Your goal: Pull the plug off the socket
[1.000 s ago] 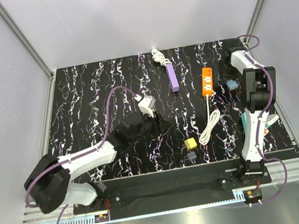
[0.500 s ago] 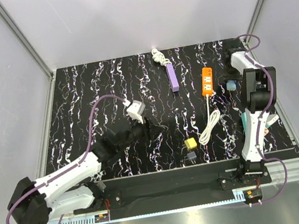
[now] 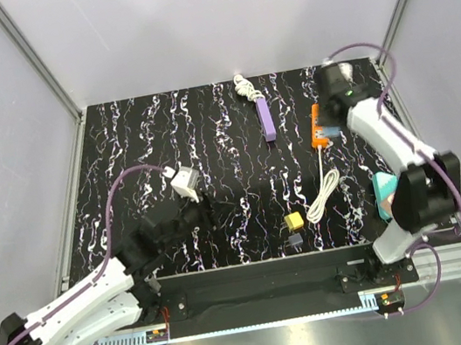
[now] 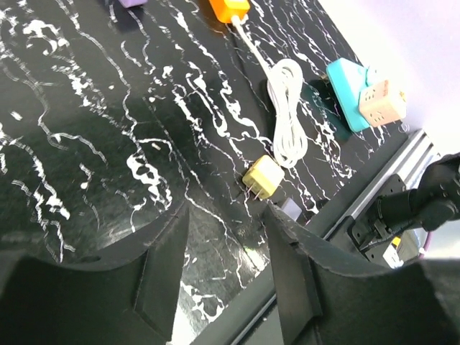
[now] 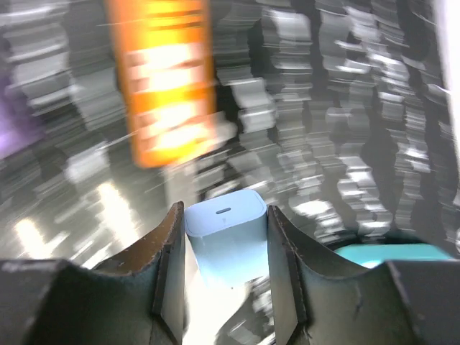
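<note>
My right gripper (image 5: 224,215) is shut on a light blue charger plug (image 5: 226,237), held between both fingers above the table. The orange power strip (image 5: 165,79) lies just ahead of it, blurred by motion. In the top view the right gripper (image 3: 328,119) hangs over the orange power strip (image 3: 321,141). My left gripper (image 4: 224,215) is open and empty, well above the black table near its front edge. In the top view it (image 3: 196,218) sits at the near left, far from the strip.
A purple strip (image 3: 265,119) and a coiled white cord (image 3: 243,88) lie at the back. The orange strip's white cord (image 3: 322,192) runs forward. A yellow plug (image 3: 293,220) and a grey plug (image 3: 293,239) lie near the front edge. A teal block (image 3: 384,191) sits at the right.
The right arm swung left from the table's right edge to over the orange strip, now holding the blue plug. The left arm drew back toward the near left.
</note>
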Motion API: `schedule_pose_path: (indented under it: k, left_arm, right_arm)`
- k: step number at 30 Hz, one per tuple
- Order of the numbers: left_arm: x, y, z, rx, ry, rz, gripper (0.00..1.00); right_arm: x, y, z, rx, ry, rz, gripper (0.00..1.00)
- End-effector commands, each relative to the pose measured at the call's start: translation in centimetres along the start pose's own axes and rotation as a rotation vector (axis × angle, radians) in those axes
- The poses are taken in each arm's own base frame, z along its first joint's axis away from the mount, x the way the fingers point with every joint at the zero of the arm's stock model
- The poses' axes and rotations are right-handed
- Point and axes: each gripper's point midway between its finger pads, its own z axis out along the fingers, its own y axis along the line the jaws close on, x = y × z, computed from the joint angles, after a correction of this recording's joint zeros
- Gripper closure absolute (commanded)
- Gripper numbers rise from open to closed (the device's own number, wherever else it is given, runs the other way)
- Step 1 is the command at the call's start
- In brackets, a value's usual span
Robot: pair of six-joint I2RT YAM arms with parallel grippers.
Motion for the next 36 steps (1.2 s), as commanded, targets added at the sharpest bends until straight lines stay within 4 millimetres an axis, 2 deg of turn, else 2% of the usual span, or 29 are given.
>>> schedule_pose_path:
  k: [1, 3, 4, 5, 6, 7, 8, 10, 11, 14, 21, 22, 23, 25, 28, 29, 31, 32, 36]
  left_arm:
    - [-0.6, 0.6, -1.0, -0.042, -0.030, -0.042, 0.47]
    - [-0.8, 0.8, -1.7, -0.061, -0.043, -0.069, 0.45]
    - [-0.9, 1.2, -1.9, -0.084, -0.052, -0.077, 0.43]
    - [-1.2, 1.2, -2.4, -0.085, -0.066, -0.087, 0.42]
    - [-1.0, 1.4, -2.6, -0.092, -0.064, -0.101, 0.42]
    - [-1.1, 1.4, -2.9, -0.091, -0.073, -0.106, 0.41]
    - [-1.5, 1.2, -3.3, -0.082, -0.091, -0.113, 0.41]
    - [-1.6, 1.3, -3.9, -0.083, -0.108, -0.125, 0.40]
    - [-1.8, 1.2, -4.1, -0.079, -0.117, -0.129, 0.40]
    - [-1.8, 1.5, -4.6, -0.087, -0.125, -0.134, 0.39]
    - [-1.3, 1.7, -5.2, -0.093, -0.107, -0.133, 0.39]
    - [-1.3, 1.7, -5.3, -0.094, -0.108, -0.133, 0.38]
    - [-1.1, 1.8, -5.3, -0.100, -0.102, -0.130, 0.38]
    - [-1.1, 2.0, -5.4, -0.109, -0.102, -0.128, 0.36]
    - [-1.1, 2.2, -5.4, -0.116, -0.100, -0.120, 0.31]
    - [-1.3, 2.0, -5.5, -0.112, -0.105, -0.117, 0.30]
    - [-1.3, 2.0, -5.4, -0.112, -0.100, -0.113, 0.29]
    - [-1.5, 1.9, -5.5, -0.113, -0.102, -0.111, 0.28]
    - [-1.6, 1.8, -5.5, -0.112, -0.097, -0.106, 0.26]
  right_arm:
    - [3.8, 7.5, -6.2, -0.196, -0.019, -0.088, 1.00]
    - [7.9, 9.4, -7.6, -0.243, 0.041, -0.116, 1.00]
    - [10.7, 12.0, -9.2, -0.300, 0.053, -0.187, 1.00]
    - [13.4, 12.5, -9.3, -0.299, 0.094, -0.193, 1.00]
    - [15.5, 13.7, -10.0, -0.324, 0.114, -0.230, 1.00]
    - [18.5, 15.6, -11.4, -0.375, 0.136, -0.305, 1.00]
    - [21.4, 16.4, -11.5, -0.368, 0.176, -0.333, 1.00]
    - [24.2, 17.6, -12.0, -0.362, 0.187, -0.394, 1.00]
    - [26.8, 18.6, -12.9, -0.364, 0.191, -0.454, 1.00]
    - [29.4, 19.9, -13.2, -0.342, 0.180, -0.515, 1.00]
    - [32.0, 21.4, -12.5, -0.323, 0.188, -0.573, 1.00]
    - [32.2, 21.3, -12.4, -0.316, 0.184, -0.577, 0.86]
    - [32.3, 21.3, -12.4, -0.313, 0.179, -0.570, 0.77]
    - [32.6, 21.3, -12.1, -0.312, 0.173, -0.571, 0.63]
    - [32.5, 21.3, -11.8, -0.299, 0.160, -0.580, 0.49]
    - [32.4, 21.4, -11.7, -0.296, 0.157, -0.582, 0.36]
    - [32.0, 21.7, -11.9, -0.297, 0.146, -0.583, 0.24]
    - [31.8, 21.9, -12.0, -0.298, 0.141, -0.578, 0.15]
    - [30.1, 22.5, -12.4, -0.286, 0.088, -0.573, 0.00]
